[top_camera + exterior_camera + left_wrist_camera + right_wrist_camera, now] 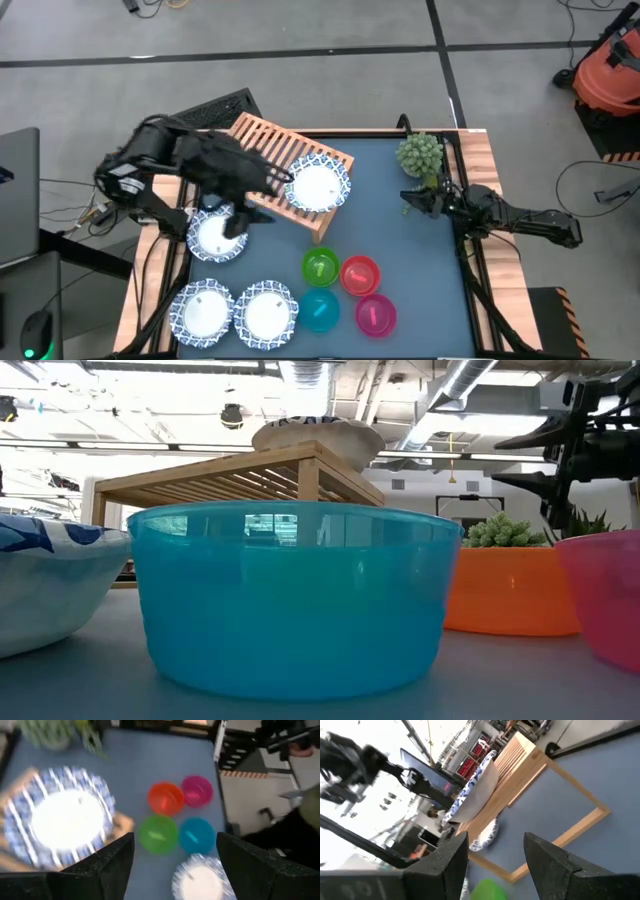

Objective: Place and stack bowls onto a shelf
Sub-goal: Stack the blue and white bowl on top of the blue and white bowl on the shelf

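Note:
One white blue-rimmed bowl (318,187) sits on the slatted top of the wooden shelf (262,143), at its right end; the low view shows that bowl (318,438) on the shelf (240,475). Three more white bowls (213,240) (203,310) (266,312) rest on the table at the left. Green (321,268), red (359,275), teal (320,310) and magenta (375,315) bowls stand in a cluster. My left gripper (240,220) hovers open by the shelf's near side, over the table, holding nothing (175,865). My right gripper (410,200) waits open at the right, beside the plant.
A bushy green plant (420,155) stands near the table's far right corner, close to my right gripper. The raised table edge (480,300) runs along the right side. Bare blue surface (400,240) lies between the shelf, the plant and the coloured bowls.

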Available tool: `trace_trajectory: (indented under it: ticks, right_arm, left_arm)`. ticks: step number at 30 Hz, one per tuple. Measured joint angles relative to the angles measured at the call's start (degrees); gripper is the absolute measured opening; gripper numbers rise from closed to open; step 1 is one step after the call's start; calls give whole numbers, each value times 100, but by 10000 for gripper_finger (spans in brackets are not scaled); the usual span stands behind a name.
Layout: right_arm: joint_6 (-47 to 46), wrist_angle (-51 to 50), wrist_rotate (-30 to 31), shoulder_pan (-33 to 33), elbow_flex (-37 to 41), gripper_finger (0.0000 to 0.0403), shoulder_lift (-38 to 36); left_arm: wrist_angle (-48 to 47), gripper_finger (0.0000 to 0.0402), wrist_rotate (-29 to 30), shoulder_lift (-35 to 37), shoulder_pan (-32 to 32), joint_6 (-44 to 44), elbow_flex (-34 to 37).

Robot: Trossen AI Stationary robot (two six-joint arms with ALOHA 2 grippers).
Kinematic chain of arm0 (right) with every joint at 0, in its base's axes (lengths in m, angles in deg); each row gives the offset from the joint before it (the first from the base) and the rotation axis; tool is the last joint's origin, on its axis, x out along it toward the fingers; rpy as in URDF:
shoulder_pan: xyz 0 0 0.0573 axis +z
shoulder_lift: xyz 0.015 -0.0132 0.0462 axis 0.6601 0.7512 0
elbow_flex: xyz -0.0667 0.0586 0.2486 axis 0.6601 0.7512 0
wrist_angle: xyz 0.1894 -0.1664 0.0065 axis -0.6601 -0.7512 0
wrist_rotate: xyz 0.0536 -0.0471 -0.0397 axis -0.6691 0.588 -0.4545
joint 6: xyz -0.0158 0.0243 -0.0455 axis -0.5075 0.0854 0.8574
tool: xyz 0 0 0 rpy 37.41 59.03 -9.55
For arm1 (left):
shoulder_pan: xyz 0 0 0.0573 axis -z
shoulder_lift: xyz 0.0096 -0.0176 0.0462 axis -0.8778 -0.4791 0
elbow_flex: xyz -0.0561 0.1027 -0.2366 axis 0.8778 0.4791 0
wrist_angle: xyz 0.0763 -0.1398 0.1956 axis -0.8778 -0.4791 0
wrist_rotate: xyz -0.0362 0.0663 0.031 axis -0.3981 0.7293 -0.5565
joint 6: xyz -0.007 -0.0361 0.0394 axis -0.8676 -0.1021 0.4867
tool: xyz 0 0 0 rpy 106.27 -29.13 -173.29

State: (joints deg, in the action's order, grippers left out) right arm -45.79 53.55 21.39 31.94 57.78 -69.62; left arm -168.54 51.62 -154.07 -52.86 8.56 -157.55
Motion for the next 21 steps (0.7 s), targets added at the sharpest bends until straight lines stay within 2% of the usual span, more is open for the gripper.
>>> trace_trajectory:
  ticks: [3,7,10,11,14,17,21]
  right_arm:
    - [-173,-17,-35,-7,0,218,2]
    - [-383,-93,-525,82,0,218,7]
    - [-686,-57,-627,251,0,218,7]
    - [-772,10,-669,319,0,218,7]
    - [-877,712,-748,613,-9,218,4]
    - [-530,1324,-630,960,-120,218,13]
    - [138,2008,-105,1372,-502,218,182]
  left_arm:
    - [-859,263,341,279,258,-644,173]
    - [-641,261,738,507,711,-1173,652]
    - [-663,261,944,582,1011,-1353,1043]
    - [-866,261,964,588,1111,-1417,1198]
    - [-708,261,933,653,1376,-1604,1924]
    - [-602,261,923,769,1549,-1813,2688]
    - [-443,261,940,995,1652,-2218,3739]
